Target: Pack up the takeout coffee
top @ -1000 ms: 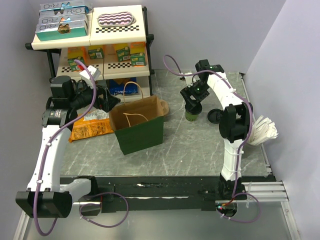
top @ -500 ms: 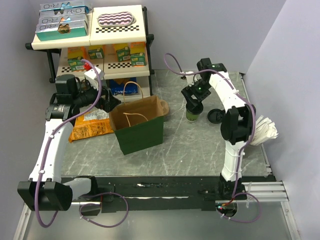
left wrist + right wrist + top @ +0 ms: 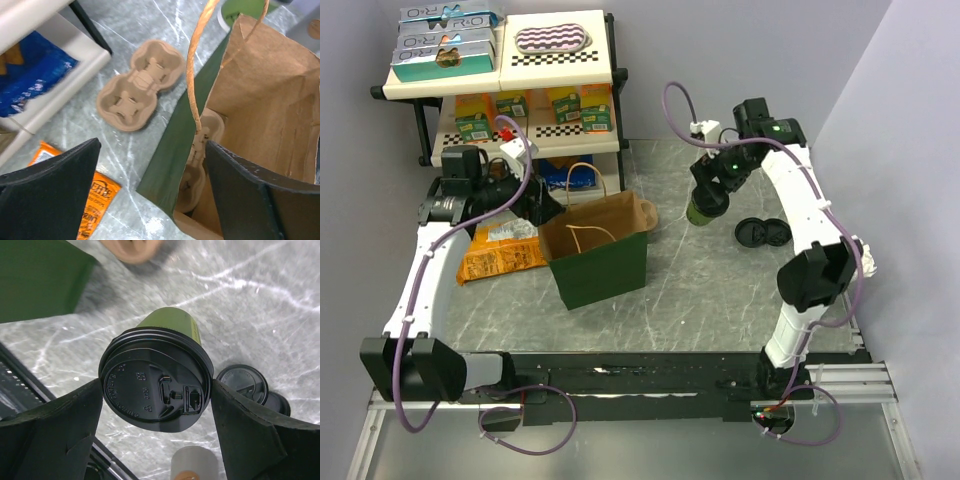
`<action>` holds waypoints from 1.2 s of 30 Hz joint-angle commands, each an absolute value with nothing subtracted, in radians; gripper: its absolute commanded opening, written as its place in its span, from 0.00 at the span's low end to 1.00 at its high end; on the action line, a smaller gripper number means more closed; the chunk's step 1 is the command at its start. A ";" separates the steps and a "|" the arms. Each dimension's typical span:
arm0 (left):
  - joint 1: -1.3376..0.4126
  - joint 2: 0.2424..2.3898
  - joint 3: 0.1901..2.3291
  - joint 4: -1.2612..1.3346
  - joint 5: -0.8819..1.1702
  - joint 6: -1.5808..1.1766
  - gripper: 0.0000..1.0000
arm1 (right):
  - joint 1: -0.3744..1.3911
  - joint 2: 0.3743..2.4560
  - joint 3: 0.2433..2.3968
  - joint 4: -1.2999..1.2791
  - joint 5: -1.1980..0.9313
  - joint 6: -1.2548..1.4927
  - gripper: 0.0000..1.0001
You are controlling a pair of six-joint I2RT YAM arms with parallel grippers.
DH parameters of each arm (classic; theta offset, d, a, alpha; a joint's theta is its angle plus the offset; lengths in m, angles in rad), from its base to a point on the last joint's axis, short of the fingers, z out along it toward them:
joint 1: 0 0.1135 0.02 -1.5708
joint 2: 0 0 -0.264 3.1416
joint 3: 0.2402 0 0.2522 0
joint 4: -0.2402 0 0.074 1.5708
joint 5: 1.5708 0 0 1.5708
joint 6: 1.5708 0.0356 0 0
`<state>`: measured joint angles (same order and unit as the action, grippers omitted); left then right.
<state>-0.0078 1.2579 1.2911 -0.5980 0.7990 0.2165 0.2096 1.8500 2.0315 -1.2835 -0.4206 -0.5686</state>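
While held right of bag (image 3: 605, 265), not yet packed: coffee cup (image 3: 701, 212), black lid on, slightly tilted, seemingly lifted. Clamped at both sides by right gripper (image 3: 155, 390). At left rim of bag: left gripper (image 3: 152, 147), fingers wide apart, gripping nothing, paper handle between. Inside bag: pulp carrier (image 3: 200, 165). Risks, by judgement: spill or popped lid if tilted further; snag on bag rim or handle if brought in too low, tipping bag; toppling if released off carrier well.
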 commanded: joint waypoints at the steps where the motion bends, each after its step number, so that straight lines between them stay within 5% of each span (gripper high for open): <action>1: -0.003 1.287 1.344 -0.620 0.890 0.247 0.88 | 0.215 1.731 2.134 -1.304 -0.524 -0.574 0.66; 9: -0.006 1.318 1.362 -0.678 0.995 0.291 0.68 | 0.221 1.658 2.281 -1.292 -0.638 -0.529 0.53; 11: -0.015 1.322 1.368 -0.724 1.005 0.311 0.64 | 0.236 1.629 2.304 -1.264 -0.652 -0.519 0.40; 17: -0.060 1.305 1.352 -0.764 0.986 0.354 0.50 | 0.316 1.548 2.296 -1.171 -0.663 -0.488 0.20; 19: -0.069 1.293 1.342 -0.756 0.991 0.348 0.44 | 0.354 1.528 2.287 -1.160 -0.637 -0.503 0.01; 30: -0.094 1.253 1.341 -0.761 0.996 0.345 0.03 | 0.629 1.517 2.289 -1.190 -0.571 -0.698 0.00; 36: -0.121 1.175 1.344 -0.723 0.959 0.353 0.01 | 0.722 1.490 2.234 -1.239 -0.535 -0.836 0.00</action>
<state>-0.0959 1.2552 1.3300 -0.7677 0.9512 0.3283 0.6682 1.5272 2.2665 -1.2129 -0.5648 -0.7147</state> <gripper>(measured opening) 0.020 0.884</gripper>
